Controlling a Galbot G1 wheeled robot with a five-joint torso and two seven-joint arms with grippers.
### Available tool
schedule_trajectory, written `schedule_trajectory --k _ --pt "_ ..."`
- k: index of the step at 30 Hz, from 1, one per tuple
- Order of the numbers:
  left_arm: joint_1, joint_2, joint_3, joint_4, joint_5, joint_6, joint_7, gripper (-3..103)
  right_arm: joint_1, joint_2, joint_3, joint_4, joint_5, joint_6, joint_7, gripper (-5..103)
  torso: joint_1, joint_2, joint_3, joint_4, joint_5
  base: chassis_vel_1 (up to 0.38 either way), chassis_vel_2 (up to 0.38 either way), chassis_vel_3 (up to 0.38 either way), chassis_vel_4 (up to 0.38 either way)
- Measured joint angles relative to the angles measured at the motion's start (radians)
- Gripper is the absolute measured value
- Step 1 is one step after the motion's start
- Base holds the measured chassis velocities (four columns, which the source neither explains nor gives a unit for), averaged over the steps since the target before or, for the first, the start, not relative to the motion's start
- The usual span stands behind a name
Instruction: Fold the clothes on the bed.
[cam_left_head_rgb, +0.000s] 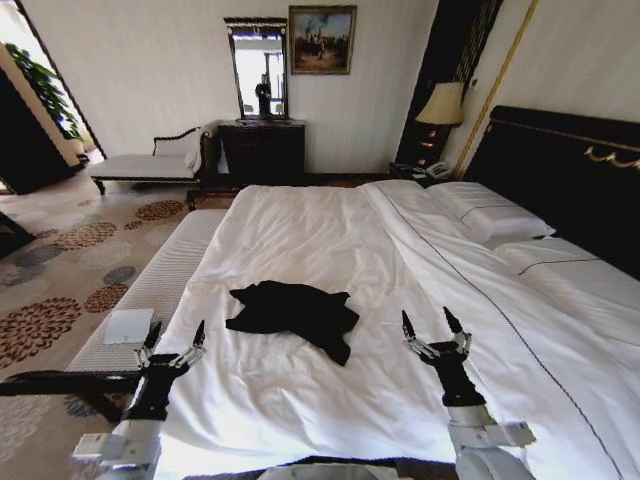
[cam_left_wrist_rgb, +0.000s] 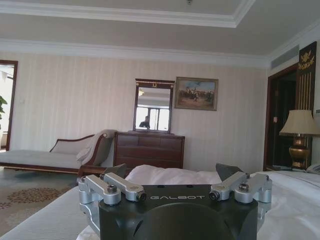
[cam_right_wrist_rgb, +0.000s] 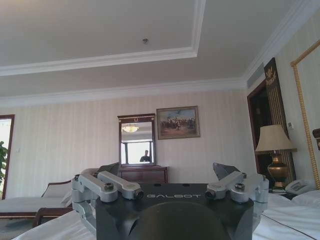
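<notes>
Two grippers hang over the near end of the bed (cam_left_head_rgb: 300, 230), both with their fingers spread apart and nothing between them. Ahead of the left gripper (cam_left_head_rgb: 175, 334) and off toward the right one, the black T-shirt (cam_left_head_rgb: 295, 312) lies crumpled on the white duvet; ahead of the right gripper (cam_left_head_rgb: 432, 324) it sits off toward the left one, so the shirt rests between the two and a little beyond their fingertips, apart from both. Its folds are too dark to read: sleeves, collar and any lettering cannot be made out. Just outside the left gripper, a small white pad (cam_left_head_rgb: 128, 326) lies on the pale striped bench (cam_left_head_rgb: 165, 275) that runs beside the bed. Beyond the right gripper and further out to its side, two pillows (cam_left_head_rgb: 490, 212) lie against the dark headboard (cam_left_head_rgb: 560, 170), whose near end is cut off by the edge of the head view. From the wrist cameras, the left gripper (cam_left_wrist_rgb: 172, 172) and the right gripper (cam_right_wrist_rgb: 167, 170) block the bedding just below them, and the shirt is hidden behind their bodies.
</notes>
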Motion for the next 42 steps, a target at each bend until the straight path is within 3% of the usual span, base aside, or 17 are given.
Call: schedule_trajectory --k 17,27,33,42 --pt "-0.034 0.005 -0.003 0.025 0.007 0.034 -0.007 100 0.042 -0.006 -0.012 -0.062 -0.020 0.039 0.004 100 0.000 0.000 0.000 0.0000 0.0001 0.003 0.011 -0.001 -0.014" --pt "-0.089 0.031 -0.008 0.129 -0.011 0.179 -0.084 100 0.093 -0.027 -0.015 -0.122 -0.007 0.057 0.005 100 0.000 0.000 0.000 0.0000 0.0002 0.000 0.000 0.000 0.000" --pt "-0.120 0.029 0.003 0.272 0.039 0.160 -0.083 100 0.118 -0.029 -0.018 -0.193 -0.016 0.084 0.018 100 0.000 0.000 0.000 0.0002 0.0000 0.000 0.000 0.000 0.000" --pt "-0.189 0.054 0.020 0.326 0.032 0.155 -0.071 100 0.155 -0.017 -0.029 -0.234 -0.028 0.085 0.021 100 0.000 0.000 0.000 -0.0001 0.0002 0.000 0.000 0.000 0.000"
